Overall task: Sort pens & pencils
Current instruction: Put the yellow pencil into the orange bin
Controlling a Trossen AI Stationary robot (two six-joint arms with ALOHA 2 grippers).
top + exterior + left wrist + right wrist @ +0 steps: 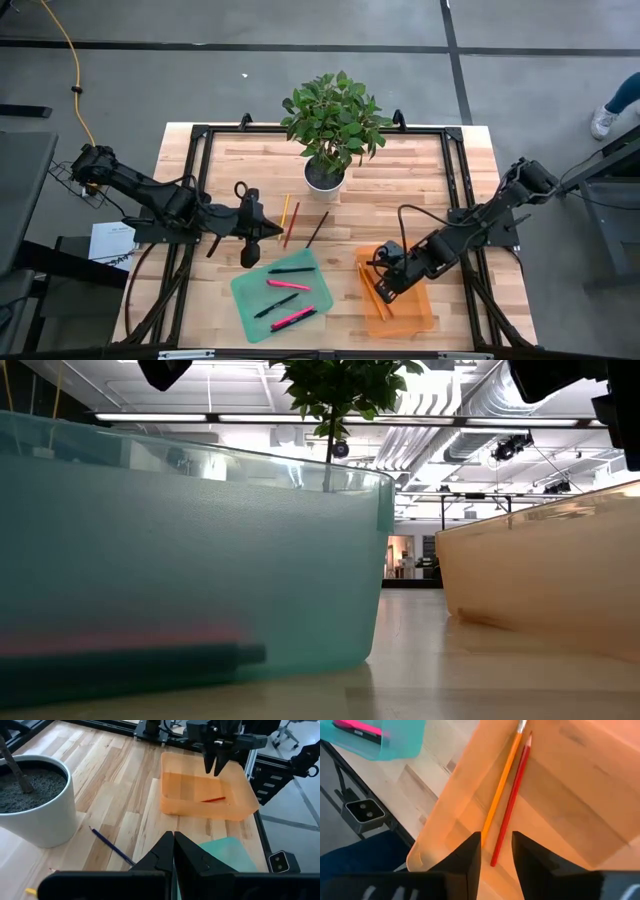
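Black and pink pens [288, 285] lie in the green tray [245, 300]. An orange pencil [501, 782] and a red pencil [512, 800] lie side by side on the floor of the orange tray [420, 310]. A yellow pencil [283, 208], a red one [292, 224] and a dark one [317, 229] lie loose on the table by the pot. My right gripper [496, 851] hangs open above the orange tray, pointing steeply down, its fingers on either side of the red pencil's lower end without touching it. My left gripper [268, 232] waits shut above the table, left of the loose pencils.
A potted plant in a white pot [325, 175] stands at the table's far middle. A black frame [455, 170] runs around the tabletop. Bare wood lies between the two trays [410, 640] and along the far right.
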